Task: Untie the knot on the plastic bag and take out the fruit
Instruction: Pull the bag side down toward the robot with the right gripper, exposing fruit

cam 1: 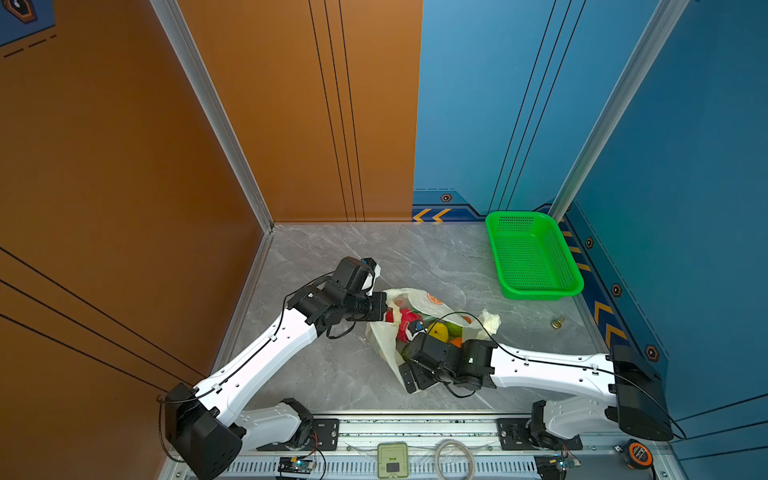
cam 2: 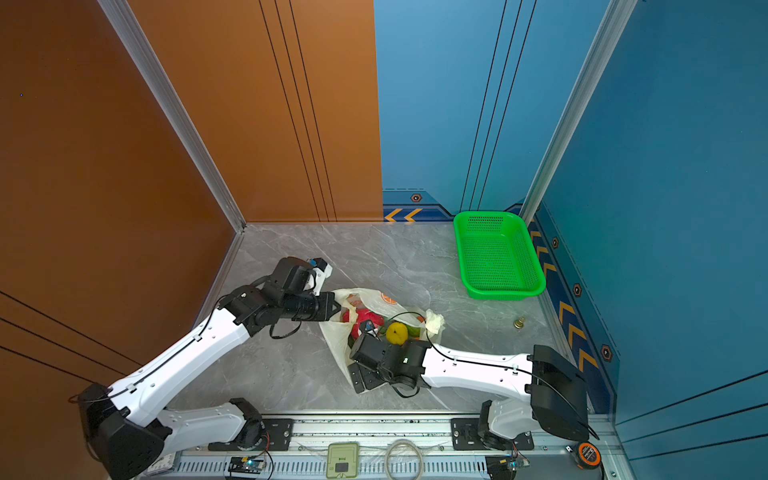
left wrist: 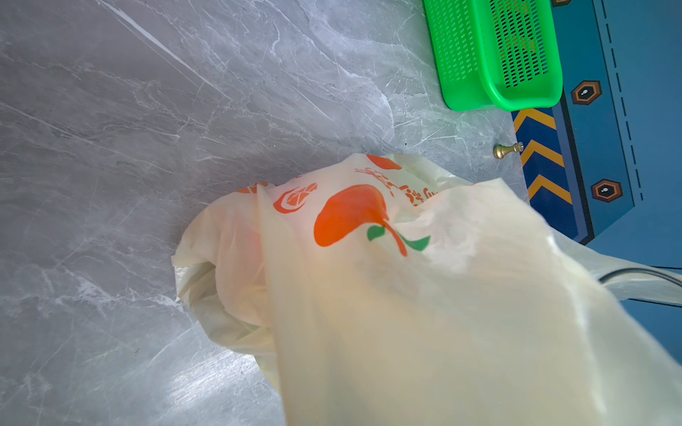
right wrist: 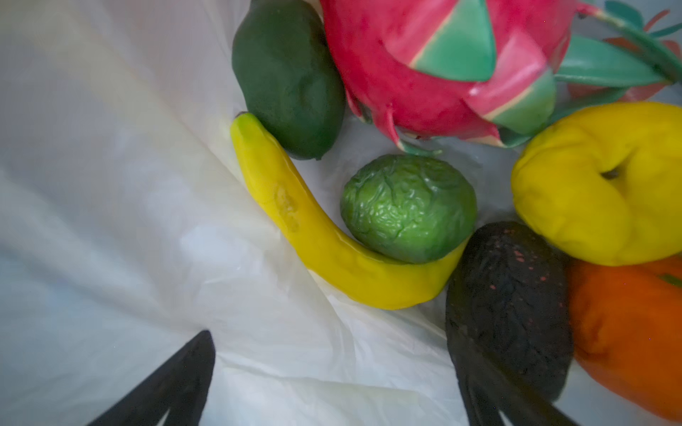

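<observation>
The plastic bag [cam 1: 436, 301] [cam 2: 332, 338] lies on the grey table with its mouth gaping. No knot shows; a crumpled handle strip [cam 1: 490, 322] sticks out at the right. My left gripper [cam 1: 384, 307] [cam 2: 336, 309] is shut on the bag's left edge, and bag film [left wrist: 424, 295] hides its fingers in the left wrist view. My right gripper [cam 1: 409, 376] [right wrist: 332, 339] is open inside the bag, empty, just short of the banana [right wrist: 313, 239]. Around it lie a dragon fruit [right wrist: 424, 66], green avocado [right wrist: 291, 77], bumpy green fruit [right wrist: 406, 206], yellow citrus [right wrist: 598, 184], dark avocado [right wrist: 509, 295] and orange [right wrist: 627, 332].
A green perforated basket [cam 1: 534, 255] [left wrist: 468, 55] stands empty at the back right by the blue wall. A small brass knob [cam 1: 557, 323] lies on the table right of the bag. An orange wall bounds the left side.
</observation>
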### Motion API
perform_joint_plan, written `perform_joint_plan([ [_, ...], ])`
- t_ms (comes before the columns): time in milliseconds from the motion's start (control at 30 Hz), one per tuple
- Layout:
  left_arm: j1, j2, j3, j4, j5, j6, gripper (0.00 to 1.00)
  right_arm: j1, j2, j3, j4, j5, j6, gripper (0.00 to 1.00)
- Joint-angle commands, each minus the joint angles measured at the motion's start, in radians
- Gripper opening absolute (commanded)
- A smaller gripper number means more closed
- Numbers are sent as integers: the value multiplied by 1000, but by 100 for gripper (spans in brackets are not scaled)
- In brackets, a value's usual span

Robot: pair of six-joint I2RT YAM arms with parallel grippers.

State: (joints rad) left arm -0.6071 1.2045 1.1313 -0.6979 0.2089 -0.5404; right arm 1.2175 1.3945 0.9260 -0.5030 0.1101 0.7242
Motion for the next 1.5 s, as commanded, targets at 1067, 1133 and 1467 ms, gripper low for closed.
perform_joint_plan([
  [1067, -165, -121, -174, 65, -115, -7, 0, -270, 59, 227, -140, 27, -68, 100],
  [1133, -165, -126, -172, 65, -122, -16, 0, -225, 39, 232, -196, 49, -45, 100],
  [1467, -170, -137, -182, 76, -124, -49, 0, -101, -14, 111, -320, 110, 10, 100],
])
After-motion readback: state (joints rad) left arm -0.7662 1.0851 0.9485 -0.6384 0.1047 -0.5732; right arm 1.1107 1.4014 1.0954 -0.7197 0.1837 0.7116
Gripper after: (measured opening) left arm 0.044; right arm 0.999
